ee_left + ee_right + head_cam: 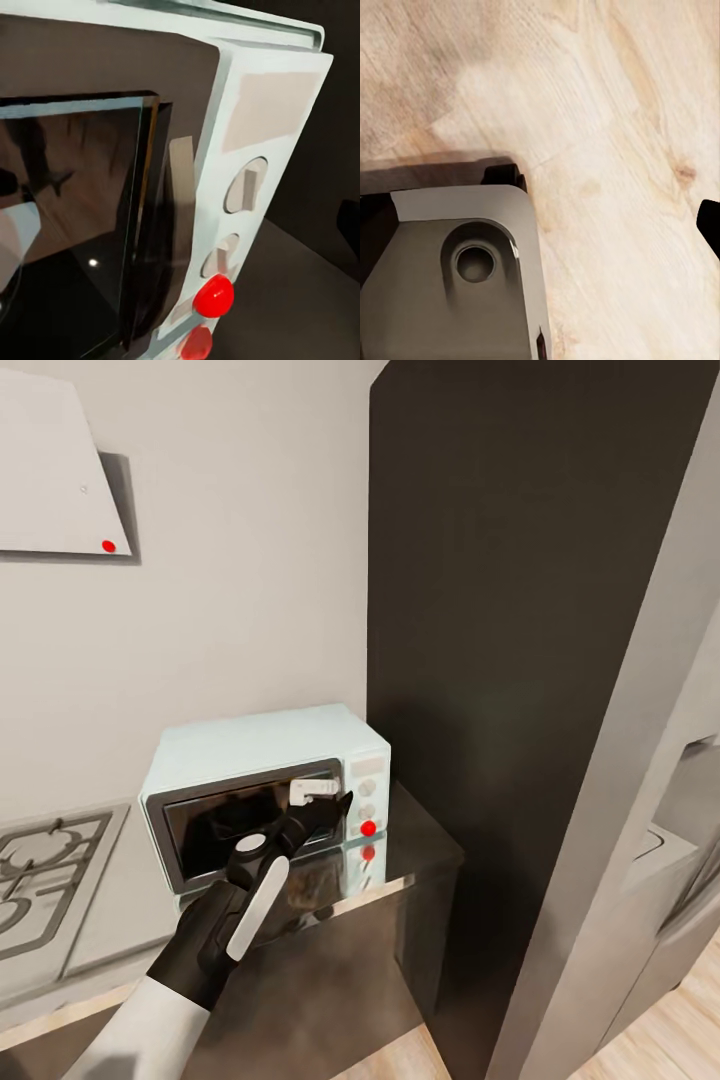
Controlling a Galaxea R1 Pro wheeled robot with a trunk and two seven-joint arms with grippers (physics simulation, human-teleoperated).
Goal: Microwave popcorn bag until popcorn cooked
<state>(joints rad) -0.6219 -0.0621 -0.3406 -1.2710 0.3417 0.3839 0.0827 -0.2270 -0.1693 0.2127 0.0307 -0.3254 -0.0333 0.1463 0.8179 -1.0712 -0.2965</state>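
Note:
The pale mint-blue microwave (265,745) stands on the reflective grey countertop (300,980) against the wall. Its dark glass door (250,825) looks almost shut, with a narrow dark gap on the panel side (154,225). My left gripper (325,812) is at the door's edge, beside the red knob (368,827) (213,295). Its one visible fingertip (349,225) sits far out, so it is open and empty. My right gripper (540,225) hangs open over the wood floor. The popcorn bag and the popcorn are out of view.
The dark side of a tall fridge rises right beside the microwave. The grey gas hob (40,880) lies to the left, with the white hood (50,470) above it. My own grey base (450,262) is under the right gripper.

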